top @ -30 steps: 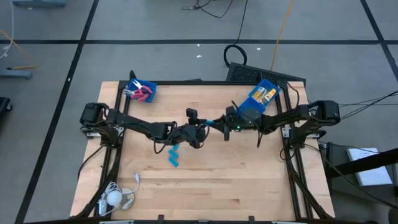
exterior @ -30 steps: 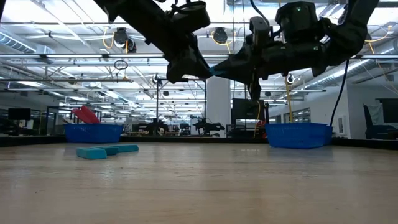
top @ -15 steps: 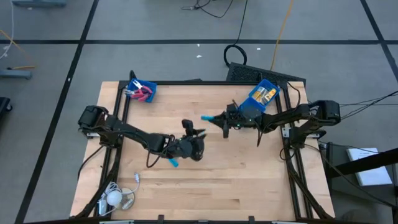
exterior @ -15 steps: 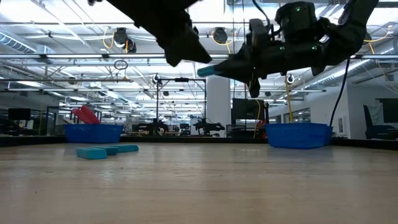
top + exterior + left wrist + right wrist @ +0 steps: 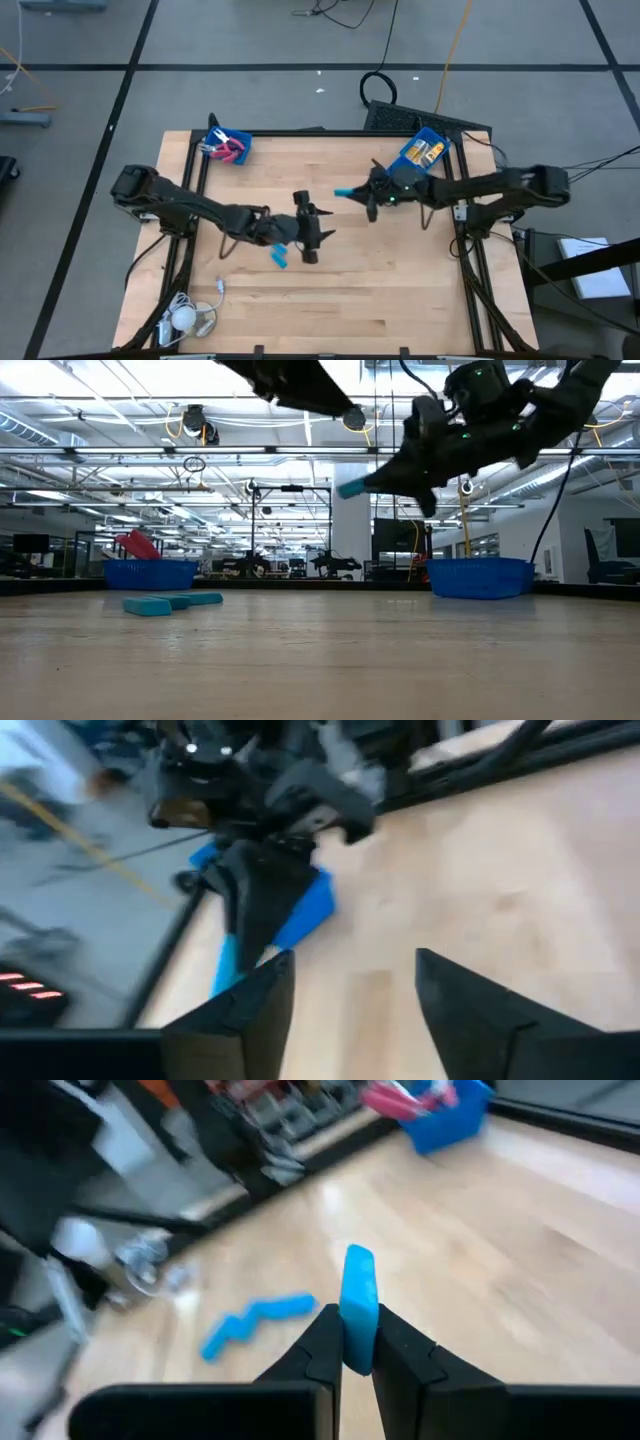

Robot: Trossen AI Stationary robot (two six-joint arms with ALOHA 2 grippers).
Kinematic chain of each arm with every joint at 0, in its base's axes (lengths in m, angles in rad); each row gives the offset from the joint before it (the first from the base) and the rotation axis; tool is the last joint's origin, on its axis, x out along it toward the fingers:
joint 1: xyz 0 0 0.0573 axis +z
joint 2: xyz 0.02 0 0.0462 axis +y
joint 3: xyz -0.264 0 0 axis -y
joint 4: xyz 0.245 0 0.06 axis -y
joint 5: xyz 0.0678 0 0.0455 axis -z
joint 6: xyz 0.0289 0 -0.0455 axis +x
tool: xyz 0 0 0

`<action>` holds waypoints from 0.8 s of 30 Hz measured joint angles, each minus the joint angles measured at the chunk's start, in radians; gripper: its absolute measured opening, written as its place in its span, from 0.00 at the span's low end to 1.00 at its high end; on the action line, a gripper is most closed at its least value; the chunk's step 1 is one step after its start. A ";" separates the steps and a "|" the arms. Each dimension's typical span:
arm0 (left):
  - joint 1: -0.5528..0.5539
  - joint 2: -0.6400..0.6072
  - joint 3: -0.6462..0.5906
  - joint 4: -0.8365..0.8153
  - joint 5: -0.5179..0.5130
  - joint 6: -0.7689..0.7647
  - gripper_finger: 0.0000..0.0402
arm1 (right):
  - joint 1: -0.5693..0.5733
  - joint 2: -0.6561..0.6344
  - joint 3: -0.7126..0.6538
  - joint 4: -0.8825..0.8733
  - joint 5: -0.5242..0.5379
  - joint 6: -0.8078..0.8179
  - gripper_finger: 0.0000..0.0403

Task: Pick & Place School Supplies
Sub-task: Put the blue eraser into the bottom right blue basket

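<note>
Right gripper (image 5: 352, 192) raised above the table (image 5: 400, 290) near its middle, clenched on a light-blue oblong piece (image 5: 359, 1306) standing out past the fingertips. Left gripper (image 5: 308, 232) high over the table's middle, fingers (image 5: 468, 1010) spread apart with nothing between them. More light-blue pieces (image 5: 279, 254) lying on the wood just beside the left gripper. Red-handled scissors (image 5: 226, 149) in the far-left blue bin (image 5: 243, 144); yellow packets (image 5: 430, 152) in the far-right blue bin (image 5: 412, 158).
</note>
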 joint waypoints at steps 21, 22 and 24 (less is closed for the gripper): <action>0.177 -0.253 -0.406 0.268 0.058 -0.233 0.41 | -0.011 -0.410 -0.002 -1.101 0.700 0.076 0.06; 0.186 -0.252 -0.409 0.263 0.058 -0.247 0.41 | -0.022 -0.395 -0.002 -1.108 0.700 0.073 0.06; 0.196 -0.251 -0.415 0.254 0.059 -0.263 0.39 | -0.041 -0.359 -0.002 -1.108 0.699 0.072 0.07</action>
